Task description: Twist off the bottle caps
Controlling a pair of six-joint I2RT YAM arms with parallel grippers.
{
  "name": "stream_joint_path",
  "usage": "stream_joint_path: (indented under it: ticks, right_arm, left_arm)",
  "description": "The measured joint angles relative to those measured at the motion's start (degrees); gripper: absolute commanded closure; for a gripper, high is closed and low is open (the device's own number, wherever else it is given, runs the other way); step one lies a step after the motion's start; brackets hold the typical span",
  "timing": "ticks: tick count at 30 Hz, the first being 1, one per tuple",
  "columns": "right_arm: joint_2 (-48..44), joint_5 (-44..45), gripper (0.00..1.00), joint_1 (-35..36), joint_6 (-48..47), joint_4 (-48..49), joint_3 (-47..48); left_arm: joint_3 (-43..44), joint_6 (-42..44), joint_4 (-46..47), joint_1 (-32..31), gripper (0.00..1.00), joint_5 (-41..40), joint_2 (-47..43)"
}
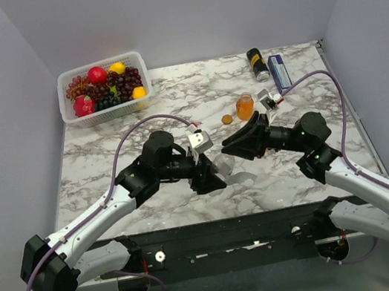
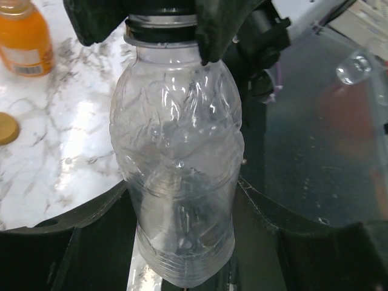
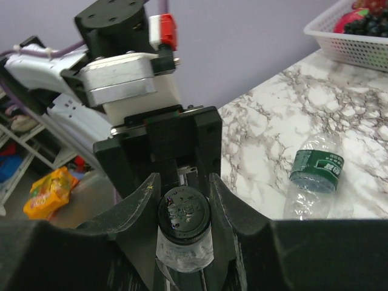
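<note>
While left fingers (image 2: 73, 257) clamp the clear bottle (image 2: 176, 151), right fingers (image 3: 136, 209) close around its black cap (image 3: 183, 212).

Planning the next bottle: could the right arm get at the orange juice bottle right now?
Probably not yet: the right gripper is shut on the dark cap of the clear bottle held by the left gripper. Otherwise the orange juice bottle stands close, nothing in between.

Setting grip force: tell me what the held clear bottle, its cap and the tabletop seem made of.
Clear bottle: thin transparent plastic, glossy, with moulded ribs and glints. Cap: dark plastic, embossed top, slight sheen. Tabletop: marble-look, grey veins on white; possibly laminate.
</note>
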Motion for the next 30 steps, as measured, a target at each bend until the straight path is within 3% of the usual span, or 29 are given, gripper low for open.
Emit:
stream_joint_path:
  ticks: [3,5,7,10,13,19,24,30]
  right_arm:
    - [-0.7,-3.04,0.62,-0.11,-0.87,1.36,-0.11]
    - [-1.36,-3.98,0.5,-0.11,-1.53,1.31,-0.11]
    - [-1.88,-4.02,0.35,-0.11,-2.05,0.7,-0.11]
    - [-2.49,-3.37,0.2,-0.09,-3.04,-1.77,-0.09]
    - [-3.41,-1.18,0.15,-0.11,-3.45,-4.68,-0.09]
    - [-8.39,8.02,0.14,-0.11,-4.0,-12.63,-0.09]
    - [-11.63,18.51,0.19,-0.11,-2.49,-19.06,-0.07]
    - [-9.77,22.62,0.22,0.02,1.79,-19.96,-0.11]
  left_arm:
    - [-0.85,-1.92,2.95,1.27,0.67,5.81,0.55]
    - [-0.98,-2.25,3.72,1.51,0.68,7.45,0.7]
    - [-0.96,-2.32,3.8,1.53,0.67,7.72,0.76]
    - [-0.96,-2.08,3.43,1.86,0.67,6.49,0.98]
    - [-0.94,-1.73,2.4,1.92,0.68,3.89,1.38]
    - [-0.92,-0.94,-0.07,1.92,0.67,-3.74,1.16]
    - [-0.92,-0.76,-2.29,1.81,0.67,-13.49,-0.22]
    - [-0.83,-0.76,-3.98,0.68,0.68,-21.46,-0.59]
